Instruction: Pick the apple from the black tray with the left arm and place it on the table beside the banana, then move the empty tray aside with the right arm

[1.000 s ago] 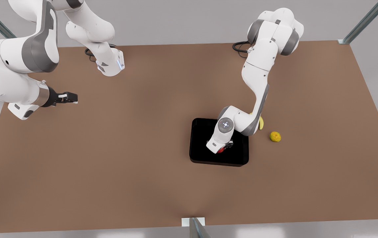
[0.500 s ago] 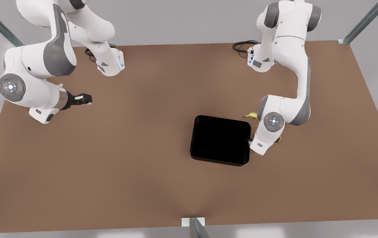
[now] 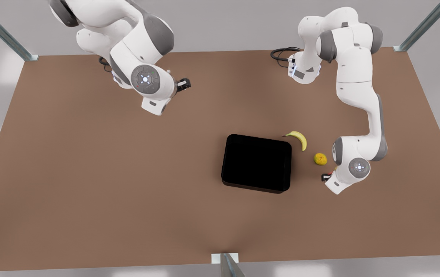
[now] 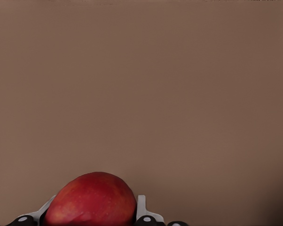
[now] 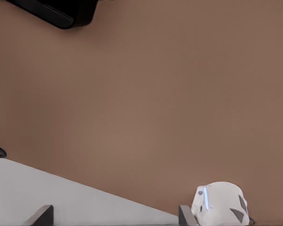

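Left gripper over bare table, near the round yellow-orange fruit, jaws clamped on the apple. Black tray empty, beside the banana. Right gripper well apart at the front view's left, jaws apart, holding nothing.

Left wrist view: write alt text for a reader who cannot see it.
A red apple sits gripped between the left claw's two fingers, seen close up from the wrist. Behind it stretches plain brown table.
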You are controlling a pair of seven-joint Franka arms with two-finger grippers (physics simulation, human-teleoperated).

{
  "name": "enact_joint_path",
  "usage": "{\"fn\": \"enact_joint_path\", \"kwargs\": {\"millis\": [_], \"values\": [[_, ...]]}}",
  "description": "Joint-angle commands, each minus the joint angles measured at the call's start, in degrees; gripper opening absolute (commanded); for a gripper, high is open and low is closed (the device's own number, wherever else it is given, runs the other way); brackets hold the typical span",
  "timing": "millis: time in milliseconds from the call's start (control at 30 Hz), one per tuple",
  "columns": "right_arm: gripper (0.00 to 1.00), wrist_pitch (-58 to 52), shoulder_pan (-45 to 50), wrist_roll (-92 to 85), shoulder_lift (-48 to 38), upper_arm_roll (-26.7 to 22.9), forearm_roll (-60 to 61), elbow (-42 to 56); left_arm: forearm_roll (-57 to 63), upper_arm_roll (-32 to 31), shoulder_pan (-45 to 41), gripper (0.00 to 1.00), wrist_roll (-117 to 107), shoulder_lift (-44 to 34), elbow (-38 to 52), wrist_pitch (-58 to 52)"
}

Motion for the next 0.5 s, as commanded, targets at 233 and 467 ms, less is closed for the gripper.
{"fn": "enact_joint_path", "kwargs": {"millis": [233,467], "values": [[1.00,15.2,1.9,55.4,4.8,4.5,-12.3,1.6,-1.7,0.0,-0.2,1.00,24.1,-1.3,-2.0,4.5],[1.00,24.4,3.9,60.3,11.1,6.9,-18.5,0.9,-7.5,-0.1,-0.7,1.00,-2.0,-20.4,18.3,-41.3]]}}
